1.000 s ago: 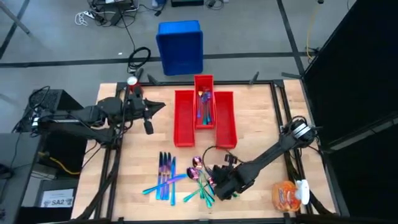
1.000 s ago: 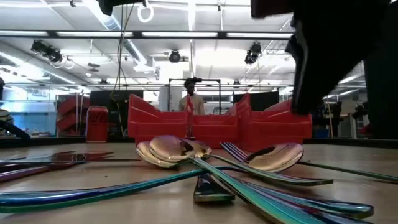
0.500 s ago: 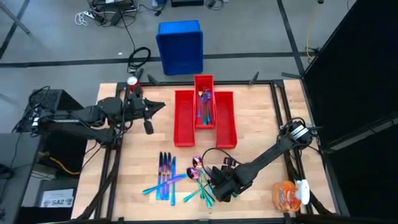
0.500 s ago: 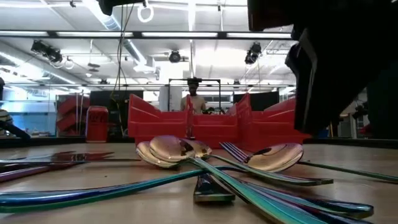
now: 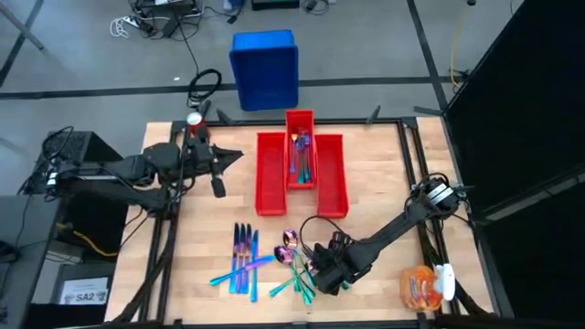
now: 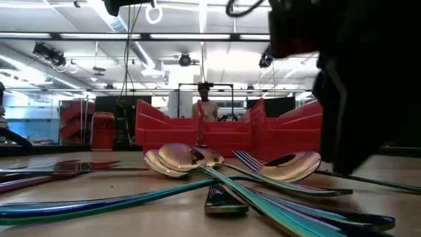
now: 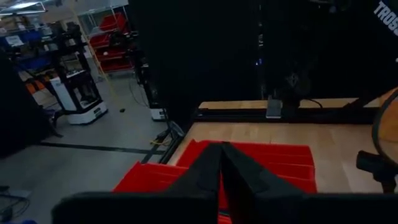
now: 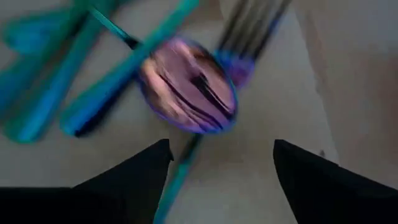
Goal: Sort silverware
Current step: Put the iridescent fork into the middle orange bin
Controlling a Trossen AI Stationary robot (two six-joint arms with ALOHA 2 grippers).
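The silverware lies near the table's front edge. Several knives [image 5: 242,256] lie side by side, and to their right is a crossed heap of spoons and forks [image 5: 294,265]. A few pieces lie in the middle red bin [image 5: 300,151]. My right gripper [image 5: 317,265] hangs open just over the heap. In the right wrist view, the fingers of my right gripper [image 8: 221,162] stand on either side of a fork's handle, below a purple spoon's bowl [image 8: 186,87], touching nothing. My left gripper [image 5: 219,178] is shut and holds nothing. It hovers left of the bins.
Three long red bins [image 5: 271,178] stand side by side at the table's far middle. A blue crate [image 5: 265,68] sits on the floor beyond the table. An orange and white object [image 5: 425,285] lies at the near right corner. Bare wood lies right of the bins.
My right gripper has come down toward the heap of spoons and forks and shifted slightly toward the table's right edge. The silverware has not moved.
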